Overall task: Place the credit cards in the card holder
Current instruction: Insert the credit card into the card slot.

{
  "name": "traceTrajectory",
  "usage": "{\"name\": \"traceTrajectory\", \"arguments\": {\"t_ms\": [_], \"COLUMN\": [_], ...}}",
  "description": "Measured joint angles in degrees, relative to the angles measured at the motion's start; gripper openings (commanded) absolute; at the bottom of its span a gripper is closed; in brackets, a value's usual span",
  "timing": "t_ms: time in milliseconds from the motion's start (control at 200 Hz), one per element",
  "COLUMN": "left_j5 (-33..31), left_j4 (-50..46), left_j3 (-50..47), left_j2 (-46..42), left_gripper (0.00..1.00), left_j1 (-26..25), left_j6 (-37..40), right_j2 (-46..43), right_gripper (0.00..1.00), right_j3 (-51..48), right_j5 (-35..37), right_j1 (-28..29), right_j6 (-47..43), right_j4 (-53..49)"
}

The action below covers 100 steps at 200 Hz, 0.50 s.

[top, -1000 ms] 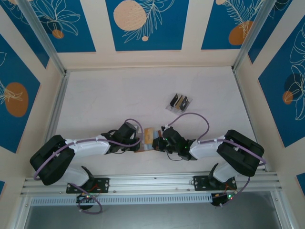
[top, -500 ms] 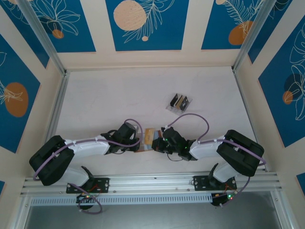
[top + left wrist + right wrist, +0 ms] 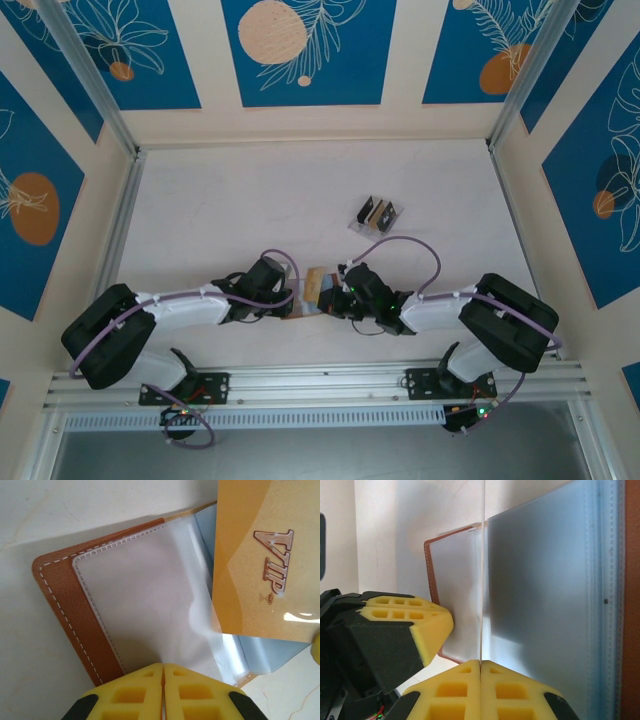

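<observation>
white table [image 3: 250, 200], blue walls [image 3: 300, 60] | left end effector [image 3: 163, 672] clamps holder [image 3: 62, 597] | right end effector [image 3: 480, 669] clamps card [image 3: 250, 570]

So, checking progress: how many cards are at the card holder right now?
1: the gold VIP card, over the open card holder. Others may be hidden in its sleeves; the tray farther back holds some, too small to count.
</observation>
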Motion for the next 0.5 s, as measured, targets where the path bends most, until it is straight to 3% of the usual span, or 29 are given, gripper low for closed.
{"name": "traceTrajectory", "arguments": {"t_ms": [500], "left_j5": [0.0], "left_j4": [0.0], "left_j3": [-0.1], "left_j2": [-0.1], "left_gripper": [0.08], "left_j1": [0.0], "left_j6": [0.0], "right_j2": [3.3], "right_gripper": [0.0], "right_j3": [0.0], "right_j5": [-4.2], "right_j1": [0.0], "right_j6": [0.2], "right_j4": [3.5]}}
